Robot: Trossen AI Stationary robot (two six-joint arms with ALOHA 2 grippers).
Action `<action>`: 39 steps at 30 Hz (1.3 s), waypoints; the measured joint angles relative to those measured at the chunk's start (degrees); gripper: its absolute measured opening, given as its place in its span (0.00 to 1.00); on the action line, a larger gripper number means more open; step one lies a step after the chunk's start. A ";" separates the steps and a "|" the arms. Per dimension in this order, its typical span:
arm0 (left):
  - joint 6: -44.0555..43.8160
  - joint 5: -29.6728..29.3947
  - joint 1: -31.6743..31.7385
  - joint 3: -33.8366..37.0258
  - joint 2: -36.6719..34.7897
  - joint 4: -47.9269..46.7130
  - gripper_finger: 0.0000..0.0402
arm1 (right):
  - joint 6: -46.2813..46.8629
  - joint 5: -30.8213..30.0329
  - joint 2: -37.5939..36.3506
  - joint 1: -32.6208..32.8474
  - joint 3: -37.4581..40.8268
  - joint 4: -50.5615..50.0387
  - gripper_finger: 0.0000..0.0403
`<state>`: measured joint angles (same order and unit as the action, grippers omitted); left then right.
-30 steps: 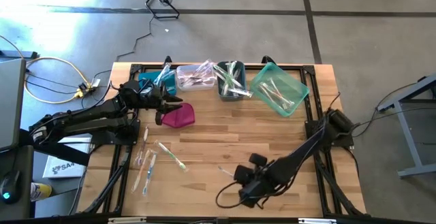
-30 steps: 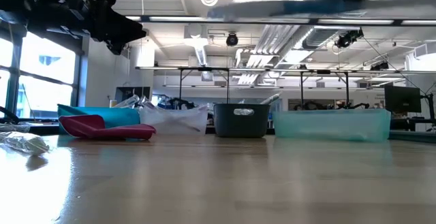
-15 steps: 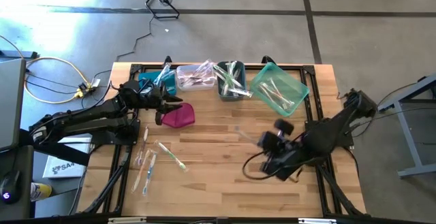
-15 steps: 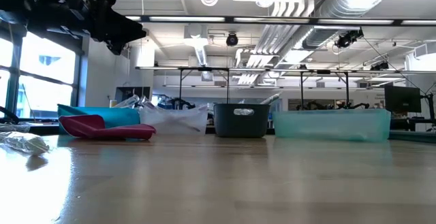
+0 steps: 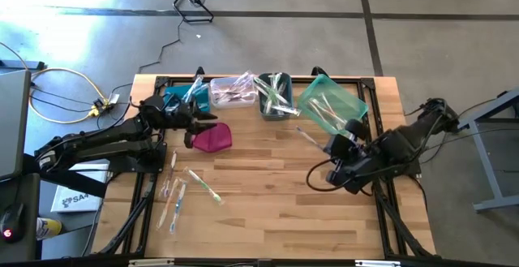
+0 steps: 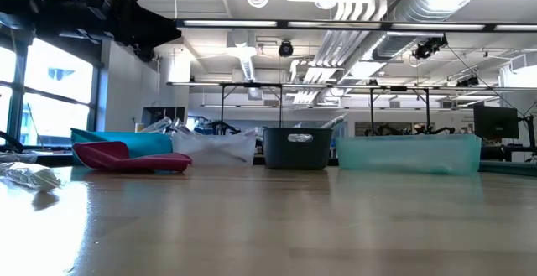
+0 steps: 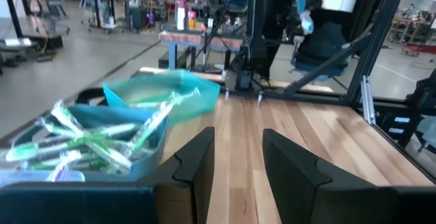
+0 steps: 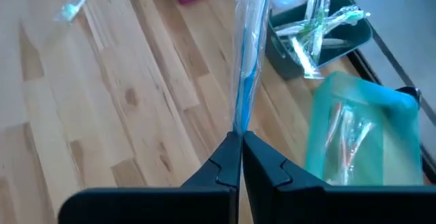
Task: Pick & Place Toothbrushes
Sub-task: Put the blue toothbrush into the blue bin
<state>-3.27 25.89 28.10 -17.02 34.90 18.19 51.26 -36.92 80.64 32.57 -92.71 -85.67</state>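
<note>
- Our right gripper [image 8: 238,142], jaws pinched shut, holds a blue wrapped toothbrush [image 8: 246,60] above the wood beside the teal bin [image 5: 332,105].
- Four back-edge bins already hold brushes; loose toothbrushes [image 5: 182,190] remain front-left.
- Open tabletop lies between.
- Our left gripper [image 7: 235,159] hangs parted, empty, near the magenta pouch [image 5: 212,137].
</note>
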 joint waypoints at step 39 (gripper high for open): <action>-6.02 -0.86 -0.01 0.00 2.40 -2.16 0.30 | -42.61 39.91 2.23 -42.10 52.41 105.64 0.01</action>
<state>-9.30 25.03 28.08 -17.02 37.29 16.03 8.66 2.99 82.87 -9.53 -40.29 19.97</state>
